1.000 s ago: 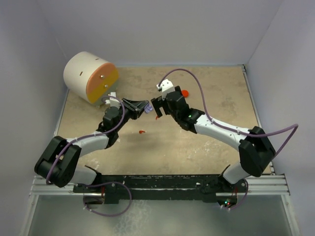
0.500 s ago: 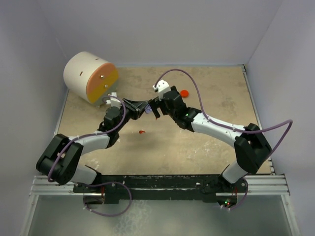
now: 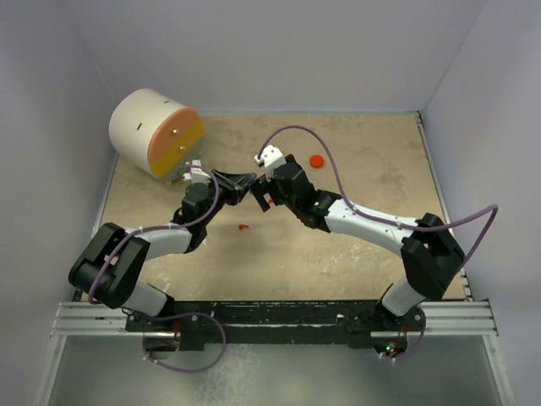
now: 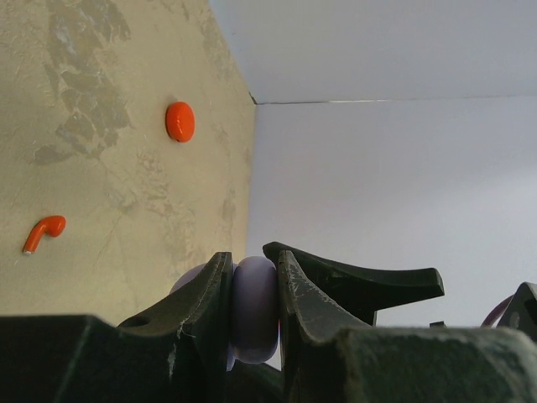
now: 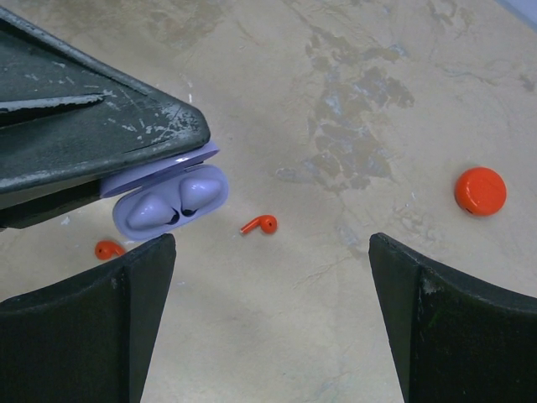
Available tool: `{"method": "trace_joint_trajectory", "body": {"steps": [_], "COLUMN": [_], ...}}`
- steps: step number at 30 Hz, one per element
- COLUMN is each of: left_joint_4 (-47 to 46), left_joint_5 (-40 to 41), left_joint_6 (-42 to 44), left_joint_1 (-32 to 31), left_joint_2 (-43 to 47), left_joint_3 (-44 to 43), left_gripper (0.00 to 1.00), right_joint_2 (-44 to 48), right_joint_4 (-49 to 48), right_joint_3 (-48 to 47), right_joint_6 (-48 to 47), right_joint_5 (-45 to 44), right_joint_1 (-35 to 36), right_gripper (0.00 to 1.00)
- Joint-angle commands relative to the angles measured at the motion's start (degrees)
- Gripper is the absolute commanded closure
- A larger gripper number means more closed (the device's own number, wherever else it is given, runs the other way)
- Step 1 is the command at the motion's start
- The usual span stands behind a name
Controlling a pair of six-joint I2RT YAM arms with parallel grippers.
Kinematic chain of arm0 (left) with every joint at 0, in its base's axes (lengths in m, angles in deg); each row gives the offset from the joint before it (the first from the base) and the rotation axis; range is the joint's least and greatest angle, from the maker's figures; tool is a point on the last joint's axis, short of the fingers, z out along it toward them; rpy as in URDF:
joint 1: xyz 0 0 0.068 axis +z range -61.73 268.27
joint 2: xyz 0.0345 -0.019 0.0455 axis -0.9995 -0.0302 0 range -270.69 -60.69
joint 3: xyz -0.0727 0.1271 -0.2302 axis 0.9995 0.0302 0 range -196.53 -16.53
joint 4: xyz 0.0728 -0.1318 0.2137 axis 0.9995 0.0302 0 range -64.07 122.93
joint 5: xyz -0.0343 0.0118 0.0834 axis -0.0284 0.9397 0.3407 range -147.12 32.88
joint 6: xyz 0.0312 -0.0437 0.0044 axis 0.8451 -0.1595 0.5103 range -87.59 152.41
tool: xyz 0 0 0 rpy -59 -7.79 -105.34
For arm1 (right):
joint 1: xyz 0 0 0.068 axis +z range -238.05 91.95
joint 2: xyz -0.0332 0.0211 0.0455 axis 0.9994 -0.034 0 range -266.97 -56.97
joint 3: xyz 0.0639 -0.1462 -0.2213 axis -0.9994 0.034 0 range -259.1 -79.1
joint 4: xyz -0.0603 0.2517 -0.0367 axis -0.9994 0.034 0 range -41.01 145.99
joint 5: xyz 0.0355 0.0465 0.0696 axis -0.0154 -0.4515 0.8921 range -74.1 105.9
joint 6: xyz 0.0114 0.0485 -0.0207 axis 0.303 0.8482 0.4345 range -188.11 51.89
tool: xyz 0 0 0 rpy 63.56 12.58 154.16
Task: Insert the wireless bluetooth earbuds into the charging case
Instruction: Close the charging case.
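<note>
Over on the left, the white drum point(image 3: 145, 127) with its orange face carries no writing that can be read. The left hand point(image 4: 249, 256) is pinching the open lavender case point(image 5: 172, 201), and its two earbud-shaped wells are empty. The right hand point(image 5: 270, 243) has slid leftward since a second ago and now hangs just beside the case, fingers spread wide, gripping nothing. Two red earbuds point(image 5: 260, 224) lie loose on the desk point(image 3: 380, 169). Far right, a red disc point(image 5: 481, 191) rests alone.
</note>
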Motion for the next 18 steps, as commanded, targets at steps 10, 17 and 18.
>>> {"method": "trace_joint_trajectory", "body": {"steps": [10, 17, 18], "left_joint_4": [-5.5, -4.4, -4.4], "left_joint_5": [7.6, 15.8, 16.9], "left_joint_6": [-5.0, -10.8, -11.0], "left_joint_1": [-2.7, -4.7, -5.1], "left_joint_2": [-0.9, 1.2, 1.3], "left_joint_3": [-0.2, 1.5, 1.7], "left_gripper": [1.00, 1.00, 1.00], "right_joint_2": [0.1, -2.1, -2.4], "right_joint_4": [-9.7, -13.9, -14.9], "right_joint_3": [2.5, 3.2, 3.4], "right_joint_6": [5.3, 8.9, 9.3], "right_joint_5": [2.1, -3.2, -4.0], "right_joint_1": [1.4, 3.8, 4.1], "right_gripper": [0.00, 0.00, 0.00]}}
